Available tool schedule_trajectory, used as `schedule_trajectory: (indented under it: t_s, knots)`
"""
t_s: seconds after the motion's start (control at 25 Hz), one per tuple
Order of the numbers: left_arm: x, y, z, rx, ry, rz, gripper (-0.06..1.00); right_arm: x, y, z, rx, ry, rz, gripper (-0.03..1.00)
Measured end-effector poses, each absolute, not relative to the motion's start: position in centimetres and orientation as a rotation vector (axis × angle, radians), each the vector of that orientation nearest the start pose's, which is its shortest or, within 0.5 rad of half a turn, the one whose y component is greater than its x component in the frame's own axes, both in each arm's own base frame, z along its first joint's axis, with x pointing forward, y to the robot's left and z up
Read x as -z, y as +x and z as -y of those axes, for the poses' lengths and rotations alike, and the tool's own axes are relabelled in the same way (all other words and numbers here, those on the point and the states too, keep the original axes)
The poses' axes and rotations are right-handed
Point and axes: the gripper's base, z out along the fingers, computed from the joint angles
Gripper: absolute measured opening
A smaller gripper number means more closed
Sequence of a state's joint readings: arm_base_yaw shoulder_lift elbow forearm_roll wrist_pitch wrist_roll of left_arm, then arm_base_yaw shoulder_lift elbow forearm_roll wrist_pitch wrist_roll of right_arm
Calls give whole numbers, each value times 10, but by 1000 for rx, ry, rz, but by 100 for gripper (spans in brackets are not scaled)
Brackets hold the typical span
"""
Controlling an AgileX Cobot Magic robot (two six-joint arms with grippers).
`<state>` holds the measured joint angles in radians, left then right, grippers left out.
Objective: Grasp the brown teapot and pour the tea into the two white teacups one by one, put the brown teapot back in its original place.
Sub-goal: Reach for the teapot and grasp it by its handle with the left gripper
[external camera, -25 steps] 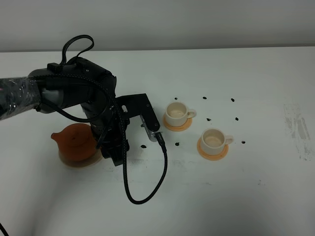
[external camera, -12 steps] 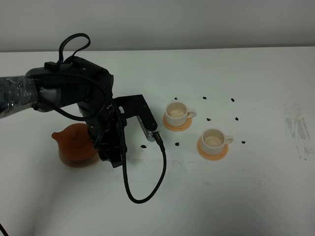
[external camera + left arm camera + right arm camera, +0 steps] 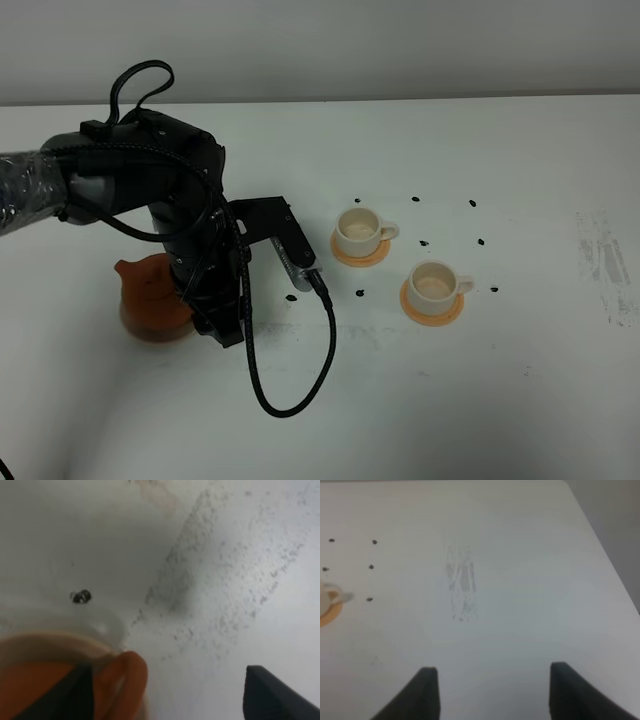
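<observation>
The brown teapot (image 3: 146,296) sits at the left of the table, its right half hidden under my left arm (image 3: 190,240). The left wrist view shows its orange loop handle (image 3: 127,677) just inside one dark finger (image 3: 77,695) of my left gripper (image 3: 170,697), which stands open with the other finger far off to the side. The two white teacups (image 3: 360,230) (image 3: 433,283) stand on orange coasters right of centre. I cannot make out the original place beneath the teapot. My right gripper (image 3: 490,692) hangs open over bare table; a cup's edge (image 3: 327,602) shows at the side.
A black cable (image 3: 295,385) loops from the left arm down onto the table in front. Small black specks (image 3: 417,198) dot the surface around the cups. A scuffed grey patch (image 3: 605,262) marks the table's far right.
My left arm has shifted left, and it now covers more of the teapot. The cups have not moved.
</observation>
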<state>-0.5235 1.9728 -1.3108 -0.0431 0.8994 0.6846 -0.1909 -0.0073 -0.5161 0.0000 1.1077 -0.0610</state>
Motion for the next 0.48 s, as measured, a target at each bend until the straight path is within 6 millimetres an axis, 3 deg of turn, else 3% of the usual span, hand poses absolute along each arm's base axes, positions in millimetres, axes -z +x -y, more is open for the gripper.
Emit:
schedule_trajectory:
  t_s: [0.48]
  knots:
    - [-161, 317, 188, 86, 1730, -2609, 60, -278, -10, -2, 155, 134, -2067, 47]
